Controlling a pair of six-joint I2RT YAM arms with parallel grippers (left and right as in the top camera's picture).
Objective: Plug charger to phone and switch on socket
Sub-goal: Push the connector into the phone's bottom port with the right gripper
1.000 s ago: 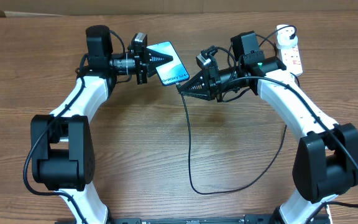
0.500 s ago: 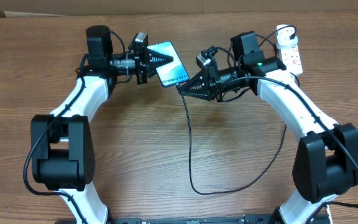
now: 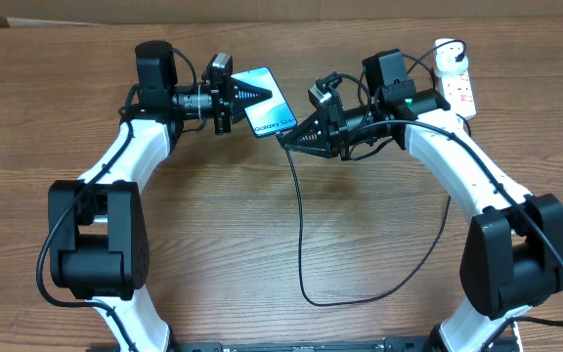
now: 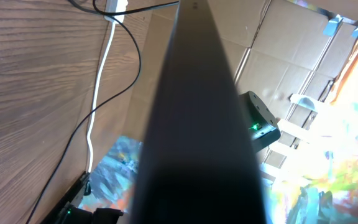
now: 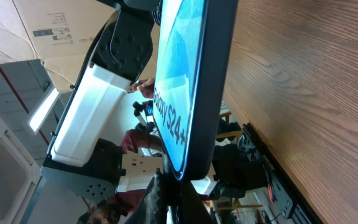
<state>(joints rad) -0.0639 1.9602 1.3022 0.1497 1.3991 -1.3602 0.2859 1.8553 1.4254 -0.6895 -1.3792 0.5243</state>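
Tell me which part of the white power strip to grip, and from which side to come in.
Grip the socket strip across its narrow width, mid-length, coming straight down from above. It lies flat on the table, long and slim, so only the short span likely suits a two-finger pinch. A white plug fills its far end.

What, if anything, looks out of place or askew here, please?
Nothing looks damaged or spilled. The phone is not lying flat: the left gripper holds it tilted, seemingly off the table, while the right gripper pinches the charger at the phone's lower edge.
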